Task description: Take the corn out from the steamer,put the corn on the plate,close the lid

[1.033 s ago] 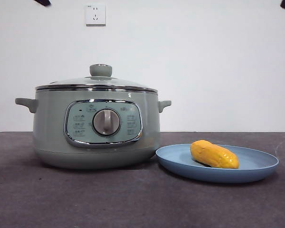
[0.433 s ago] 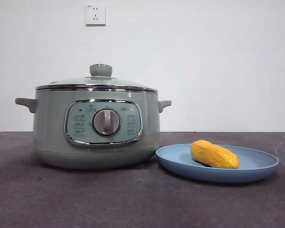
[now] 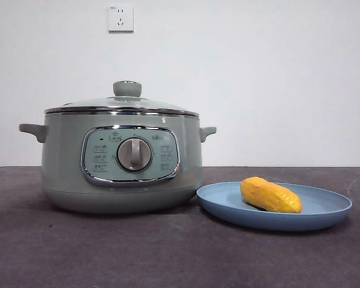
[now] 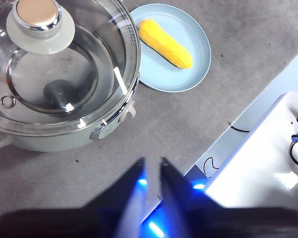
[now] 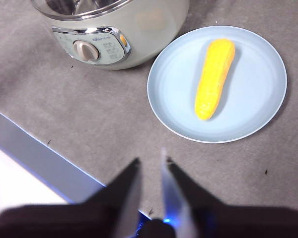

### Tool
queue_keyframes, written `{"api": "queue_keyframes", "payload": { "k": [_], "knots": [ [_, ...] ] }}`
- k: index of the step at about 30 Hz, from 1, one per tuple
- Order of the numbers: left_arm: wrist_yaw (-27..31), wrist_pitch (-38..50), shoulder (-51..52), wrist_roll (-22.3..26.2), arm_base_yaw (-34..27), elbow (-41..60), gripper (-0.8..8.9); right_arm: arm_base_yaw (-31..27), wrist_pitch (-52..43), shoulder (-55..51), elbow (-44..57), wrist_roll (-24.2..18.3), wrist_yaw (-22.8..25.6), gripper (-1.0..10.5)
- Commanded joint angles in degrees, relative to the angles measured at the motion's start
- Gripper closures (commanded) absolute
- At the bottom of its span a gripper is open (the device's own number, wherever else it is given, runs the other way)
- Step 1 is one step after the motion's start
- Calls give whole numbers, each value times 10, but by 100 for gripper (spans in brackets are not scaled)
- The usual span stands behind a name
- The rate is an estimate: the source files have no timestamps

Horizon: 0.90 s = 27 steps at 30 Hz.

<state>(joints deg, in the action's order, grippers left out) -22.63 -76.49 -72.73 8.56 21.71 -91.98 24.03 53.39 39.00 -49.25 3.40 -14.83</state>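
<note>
While both grippers hang nearly closed and empty, yellow-orange corn [image 3: 270,195] lies on the plate [image 3: 324,210]; lid [image 3: 121,103] covers steamer [image 3: 63,162].

The steamer [image 3: 121,162] at left of the front frame is pale sage green, its control panel [image 3: 130,155] framed in chrome around a silver dial [image 3: 134,154]. The lid [image 3: 121,104] is clear glass with a shiny steel rim and a green knob. At lower right, the plate [image 3: 324,210] is plain light blue, and the corn [image 3: 270,195] on it is yellow-orange. The worktop [image 3: 168,252] is dark grey, faintly flecked. The wall [image 3: 258,78] is white, with a white socket [image 3: 120,18].
</note>
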Motion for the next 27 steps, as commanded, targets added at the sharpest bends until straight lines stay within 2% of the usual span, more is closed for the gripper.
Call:
{"api": "queue_keyframes", "payload": {
  "k": [1,21,25,27],
  "knots": [
    [0,-13,0,7,0,0,818,1,-2,-1,5,-3,2,946],
    [2,-12,0,7,0,0,818,1,-2,0,5,-3,2,946],
    [1,27,2,40,-2,0,818,1,-2,-1,5,-3,2,946],
    [0,83,14,82,-14,0,817,1,-2,-1,5,-3,2,946]
  ]
}}
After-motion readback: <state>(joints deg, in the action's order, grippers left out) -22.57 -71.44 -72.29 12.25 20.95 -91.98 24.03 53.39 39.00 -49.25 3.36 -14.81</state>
